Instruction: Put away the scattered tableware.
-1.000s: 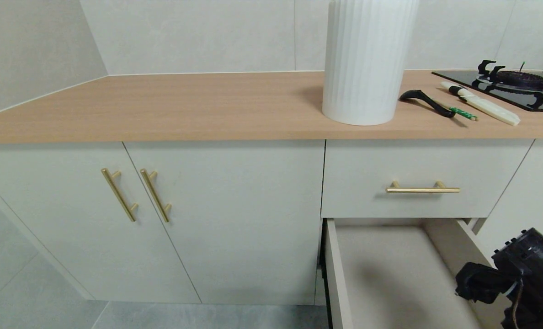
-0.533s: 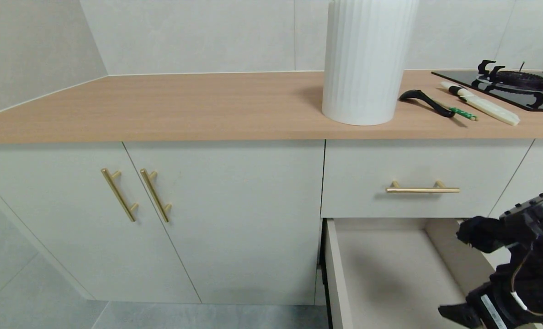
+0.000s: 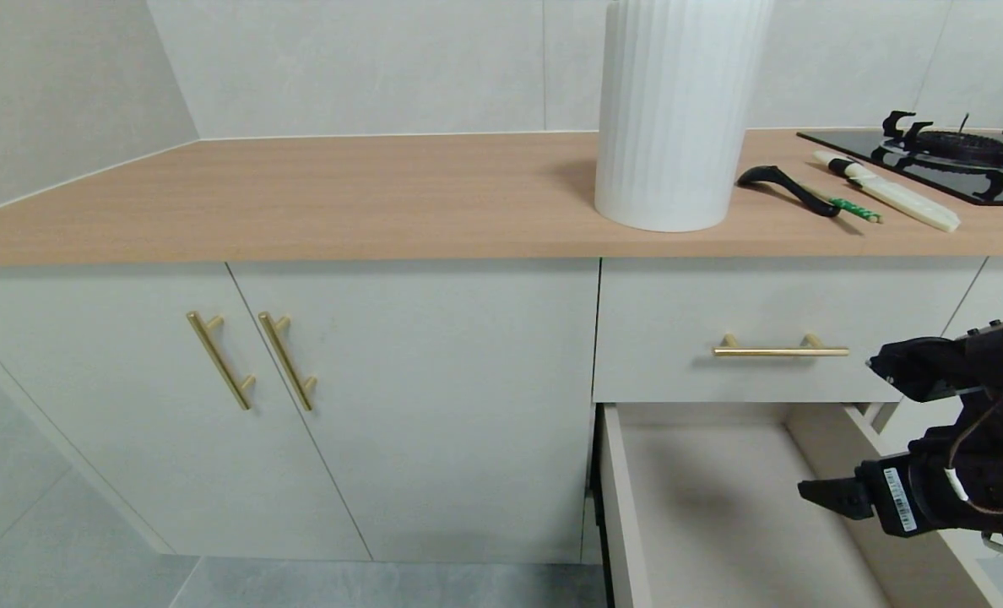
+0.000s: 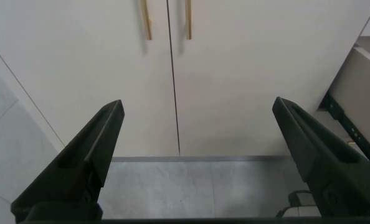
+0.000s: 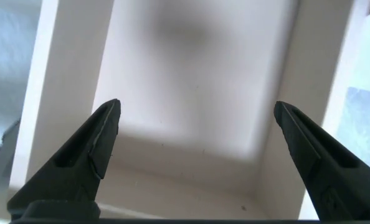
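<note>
A wood-grain countertop [image 3: 341,194] spans the upper half of the head view, backed by pale wall tiles [image 3: 366,59]. A tall white ribbed container [image 3: 674,118], possibly a vase, stands right of centre near the countertop's front edge. A black hob [image 3: 949,156] sits at the far upper right. Below, at lower left, cabinet doors [image 3: 451,405] carry gold bar handles [image 3: 287,361] side by side. To the right, a closed drawer front [image 3: 772,304] bears a horizontal gold handle [image 3: 780,350]. Grey floor tiles [image 3: 383,584] line the bottom edge.

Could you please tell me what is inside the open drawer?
Inside the drawer, the visible beige floor is bare. The open right gripper hangs over it and covers part of its right side wall in the head view.
</note>
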Available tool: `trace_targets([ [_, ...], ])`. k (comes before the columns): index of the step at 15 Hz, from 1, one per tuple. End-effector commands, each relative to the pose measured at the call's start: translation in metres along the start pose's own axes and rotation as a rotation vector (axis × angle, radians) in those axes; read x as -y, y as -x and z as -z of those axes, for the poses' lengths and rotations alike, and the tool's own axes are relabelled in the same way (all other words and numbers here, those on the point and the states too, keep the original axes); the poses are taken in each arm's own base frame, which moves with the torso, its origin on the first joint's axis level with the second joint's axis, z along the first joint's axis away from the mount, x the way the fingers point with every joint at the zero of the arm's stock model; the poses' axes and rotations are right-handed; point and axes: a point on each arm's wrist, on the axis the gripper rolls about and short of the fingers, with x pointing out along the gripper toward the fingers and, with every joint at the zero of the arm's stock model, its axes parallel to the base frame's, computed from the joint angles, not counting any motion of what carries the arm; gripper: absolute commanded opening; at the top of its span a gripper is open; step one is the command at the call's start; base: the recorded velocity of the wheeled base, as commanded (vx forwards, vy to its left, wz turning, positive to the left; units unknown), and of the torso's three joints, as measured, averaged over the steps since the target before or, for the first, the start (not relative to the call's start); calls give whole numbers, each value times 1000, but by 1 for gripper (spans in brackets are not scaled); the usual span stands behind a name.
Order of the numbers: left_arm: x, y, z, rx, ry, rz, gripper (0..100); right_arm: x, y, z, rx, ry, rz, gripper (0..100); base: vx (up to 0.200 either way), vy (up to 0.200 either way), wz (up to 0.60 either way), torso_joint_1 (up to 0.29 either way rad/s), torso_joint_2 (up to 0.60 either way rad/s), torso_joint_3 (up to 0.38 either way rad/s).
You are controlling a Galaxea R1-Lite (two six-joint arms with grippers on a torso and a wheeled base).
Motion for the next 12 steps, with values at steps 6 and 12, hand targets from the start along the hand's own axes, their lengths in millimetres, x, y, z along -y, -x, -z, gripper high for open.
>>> trace_targets([
  [6, 0, 0, 0, 0, 0, 1, 100, 1, -1, 0, -2, -1, 2, 100, 0, 0, 0, 41, -122, -74],
  [12, 0, 0, 0, 0, 0, 1, 100, 1, -2, 1, -8, -2, 4, 100, 0, 0, 0, 120, -436, -268],
])
